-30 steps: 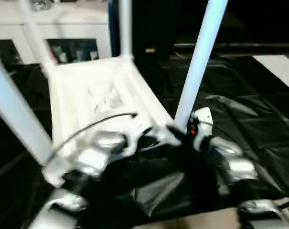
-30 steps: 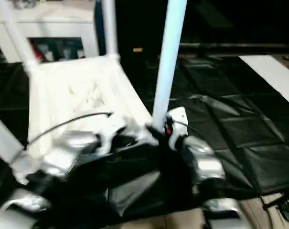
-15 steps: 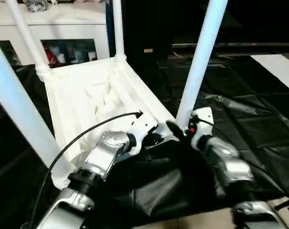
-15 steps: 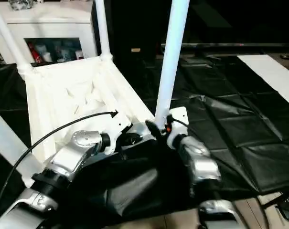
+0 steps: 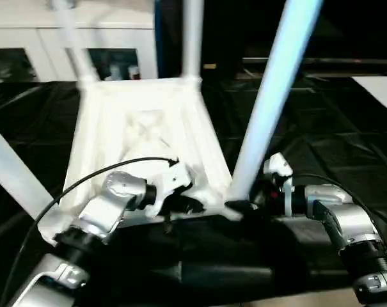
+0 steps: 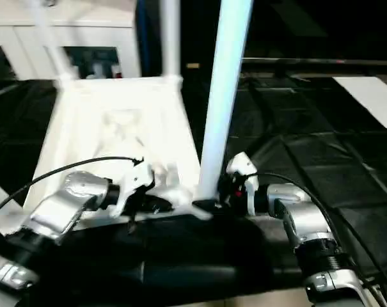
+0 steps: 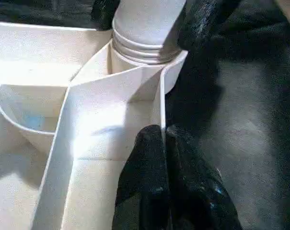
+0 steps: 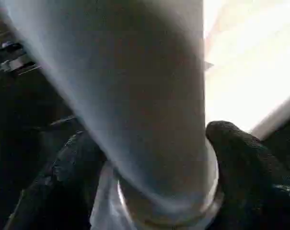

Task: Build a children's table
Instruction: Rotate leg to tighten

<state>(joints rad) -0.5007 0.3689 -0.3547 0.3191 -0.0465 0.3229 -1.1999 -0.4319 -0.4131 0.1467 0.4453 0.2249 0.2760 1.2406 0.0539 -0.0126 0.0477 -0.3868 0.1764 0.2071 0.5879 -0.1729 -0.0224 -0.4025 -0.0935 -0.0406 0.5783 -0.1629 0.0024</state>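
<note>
One white plastic rectangular tabletop (image 5: 142, 128) is lying upside down with its ribbed underside facing up. Four long white cylindrical tube legs are standing up from its corners: one at the near right (image 5: 270, 96), one at the far right (image 5: 192, 38), one at the far left (image 5: 75, 45) and one at the near left (image 5: 11, 173). Two silver robot forearms are reaching in, a left one (image 5: 107, 208) and a right one (image 5: 343, 220). One black sheet (image 5: 334, 147) is covering the floor. One white cabinet with glass doors (image 5: 27, 45) is standing behind.
</note>
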